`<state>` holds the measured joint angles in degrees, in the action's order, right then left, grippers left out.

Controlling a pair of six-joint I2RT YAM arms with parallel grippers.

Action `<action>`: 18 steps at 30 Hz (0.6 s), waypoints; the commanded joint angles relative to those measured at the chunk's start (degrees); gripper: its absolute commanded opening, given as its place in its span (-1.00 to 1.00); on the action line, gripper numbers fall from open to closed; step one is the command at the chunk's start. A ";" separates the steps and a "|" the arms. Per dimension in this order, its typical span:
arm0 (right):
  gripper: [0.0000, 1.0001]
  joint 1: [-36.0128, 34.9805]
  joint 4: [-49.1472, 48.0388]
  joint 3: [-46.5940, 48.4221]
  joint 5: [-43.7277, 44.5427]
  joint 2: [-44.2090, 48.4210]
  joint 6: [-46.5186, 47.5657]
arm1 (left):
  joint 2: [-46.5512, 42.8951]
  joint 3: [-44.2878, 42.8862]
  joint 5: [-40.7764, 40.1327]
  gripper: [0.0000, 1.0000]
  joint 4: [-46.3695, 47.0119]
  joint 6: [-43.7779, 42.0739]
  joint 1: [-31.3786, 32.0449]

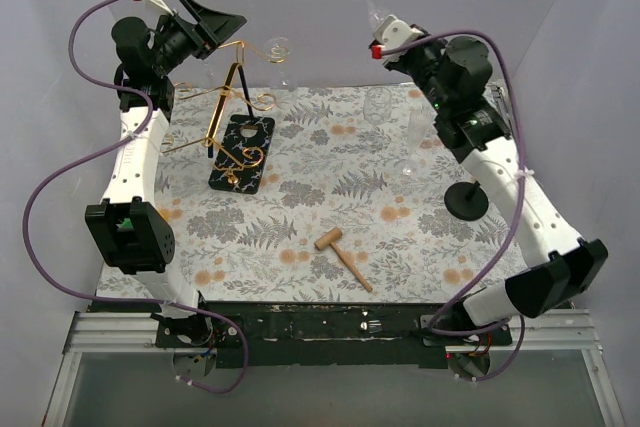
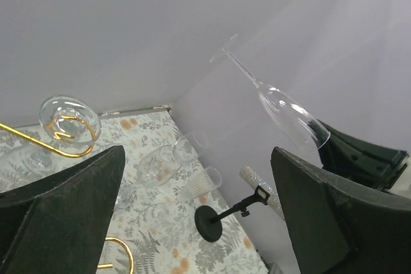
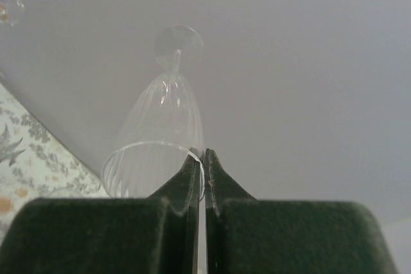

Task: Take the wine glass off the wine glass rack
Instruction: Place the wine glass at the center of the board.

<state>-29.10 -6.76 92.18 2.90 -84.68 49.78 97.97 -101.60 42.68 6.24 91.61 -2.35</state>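
The wine glass rack [image 1: 236, 97], gold wire on a black base [image 1: 242, 152], stands at the back left. One clear glass [image 1: 280, 48] [image 2: 67, 120] hangs from a curled arm of it. My right gripper [image 1: 383, 29] [image 3: 203, 155] is shut on the rim of a ribbed wine glass [image 3: 164, 120] [image 2: 282, 107], held in the air well to the right of the rack, with its foot [image 3: 178, 42] pointing away towards the back wall. My left gripper [image 1: 222, 9] [image 2: 198, 155] hangs open above the rack, nothing between its fingers [image 2: 64, 210].
Three clear glasses [image 1: 378, 105] [image 1: 415, 137] stand on the fern-patterned cloth at the back right. A black round-footed stand [image 1: 465, 199] [image 2: 212, 222] with a glittery microphone is near the right arm. A wooden mallet [image 1: 343, 257] lies near the front middle.
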 commanded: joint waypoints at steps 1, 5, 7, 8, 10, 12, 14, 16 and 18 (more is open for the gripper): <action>-0.97 3.52 21.41 5.28 1.23 5.22 -5.47 | -1.56 -0.09 4.78 0.96 6.76 -5.22 -0.20; -0.97 8.70 30.22 5.99 1.41 8.04 -9.17 | -0.59 -0.35 5.75 0.96 7.21 -5.48 -0.20; -0.97 12.47 34.25 8.44 1.50 7.61 -10.14 | -0.15 -0.53 6.63 0.96 7.73 -5.66 -0.20; -0.97 14.49 37.06 10.98 1.32 6.73 -10.58 | 0.02 -0.61 6.89 0.96 7.91 -5.66 -0.20; -0.97 18.62 45.75 16.51 -0.86 3.75 -11.10 | 0.29 -0.79 7.33 0.96 7.91 -5.74 -0.20; -0.97 22.40 52.08 21.17 -2.45 0.94 -11.46 | 0.46 -0.53 7.42 0.96 8.09 -6.01 -0.20; -0.97 26.45 57.36 24.00 -6.39 -1.44 -11.64 | 0.38 -0.09 7.51 0.96 8.17 -6.01 -0.20; -0.97 30.66 63.25 26.55 -9.21 -4.16 -10.24 | 0.11 0.35 7.42 0.96 8.17 -6.01 -0.29; -0.97 32.87 70.10 30.67 -11.41 -7.93 -8.48 | 0.03 0.35 7.42 0.96 7.74 -6.09 -0.20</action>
<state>-0.97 46.37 115.96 -2.11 -87.48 40.05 98.85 -101.60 49.17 13.04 86.70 -2.42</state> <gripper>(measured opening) 0.033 0.981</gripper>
